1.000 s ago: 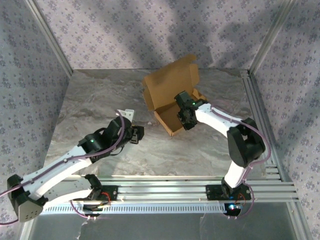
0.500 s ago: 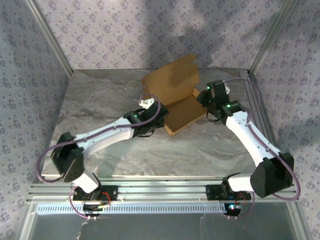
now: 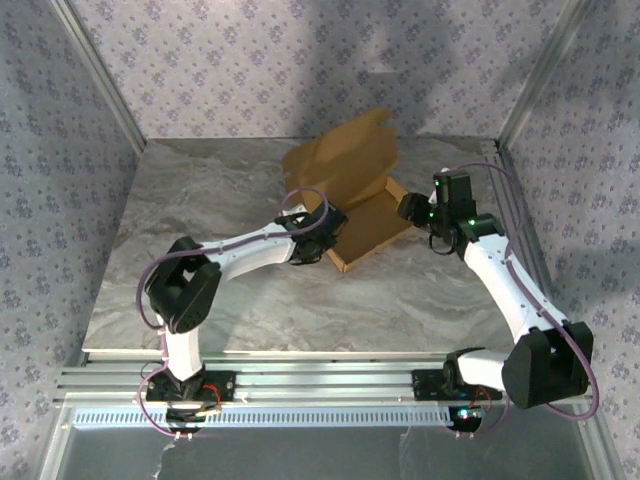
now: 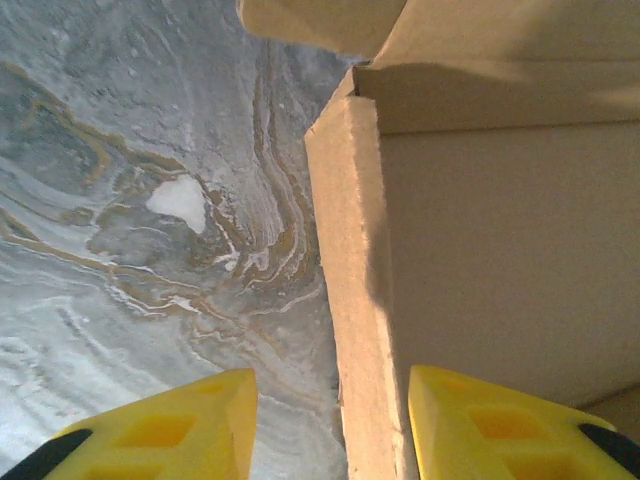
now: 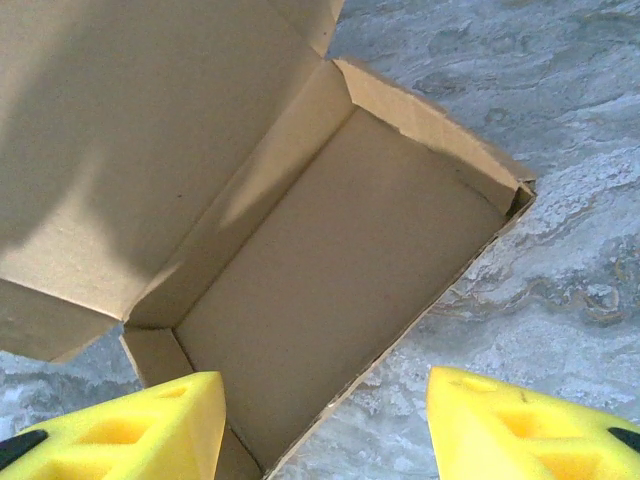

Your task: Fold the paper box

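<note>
The paper box (image 3: 372,224) is a brown cardboard tray at the back middle of the table, its lid (image 3: 345,162) standing up behind it. My left gripper (image 3: 331,236) is at the tray's left end. In the left wrist view it (image 4: 335,440) is open, its yellow fingers (image 4: 170,435) straddling the box's side wall (image 4: 352,300) with a gap on each side. My right gripper (image 3: 411,208) hovers at the tray's right end. From the right wrist it (image 5: 325,430) is open above the tray's near wall, with the tray floor (image 5: 340,270) and the lid (image 5: 130,130) in sight.
The marble tabletop (image 3: 200,220) lies bare to the left and in front of the box. Patterned walls with metal posts (image 3: 100,75) close off the back and sides. Aluminium rails (image 3: 330,385) run along the near edge by the arm bases.
My left arm swung in from the near left to the box's left wall. My right gripper drew back from over the tray to its right end and opened wider. The box stayed where it was.
</note>
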Action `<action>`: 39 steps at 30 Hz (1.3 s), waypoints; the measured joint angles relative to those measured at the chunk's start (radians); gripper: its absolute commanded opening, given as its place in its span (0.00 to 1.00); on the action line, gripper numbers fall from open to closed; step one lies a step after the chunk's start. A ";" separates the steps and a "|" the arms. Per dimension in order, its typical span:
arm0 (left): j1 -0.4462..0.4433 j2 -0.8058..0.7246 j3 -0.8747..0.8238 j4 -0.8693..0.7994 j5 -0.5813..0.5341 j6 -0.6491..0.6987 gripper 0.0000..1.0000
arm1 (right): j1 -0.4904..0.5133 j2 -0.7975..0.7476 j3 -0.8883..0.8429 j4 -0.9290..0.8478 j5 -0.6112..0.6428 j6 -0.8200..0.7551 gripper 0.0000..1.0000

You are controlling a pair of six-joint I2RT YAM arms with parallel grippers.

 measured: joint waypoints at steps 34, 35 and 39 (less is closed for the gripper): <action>0.037 0.113 0.060 -0.117 -0.010 0.198 0.00 | -0.038 0.155 0.031 -0.069 -0.043 -0.188 0.57; 0.041 0.106 0.060 -0.142 -0.019 0.233 0.00 | -0.028 0.161 0.031 -0.074 -0.035 -0.196 0.57; 0.055 0.057 0.027 -0.208 -0.062 0.356 0.00 | 0.037 0.175 0.029 -0.079 0.004 -0.211 0.57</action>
